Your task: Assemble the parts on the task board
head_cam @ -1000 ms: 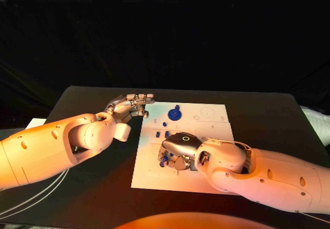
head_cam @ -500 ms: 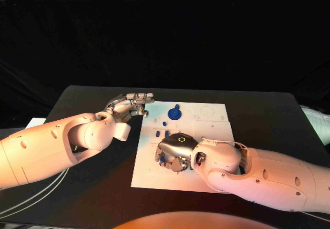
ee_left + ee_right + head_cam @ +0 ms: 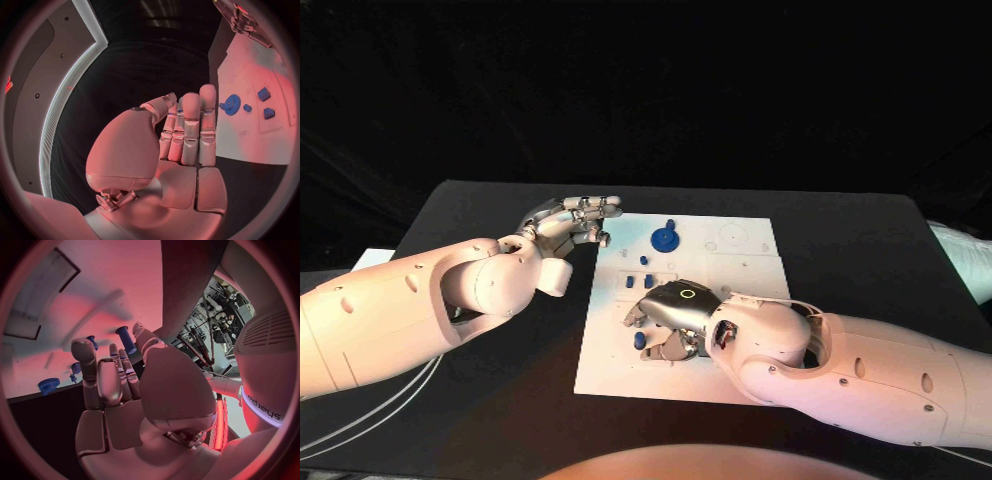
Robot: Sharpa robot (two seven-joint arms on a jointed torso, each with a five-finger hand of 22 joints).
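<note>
On the task board (image 3: 733,300), one blue gear (image 3: 666,239), right hand (image 3: 672,318) fingers curled over small parts, grasp unclear, left hand (image 3: 571,222) released.

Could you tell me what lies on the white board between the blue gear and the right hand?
In the head view, a few small blue parts lie on the task board between the blue gear and the right hand.

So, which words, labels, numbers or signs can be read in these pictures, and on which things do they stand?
task board: only faint printed outlines; any lettering is too small to read.
right hand: a small yellow ring mark on its back, no letters.
white casing: one dark word in the right wrist view, too bent and blurred to quote with certainty.
Nothing else carries readable text.
</note>
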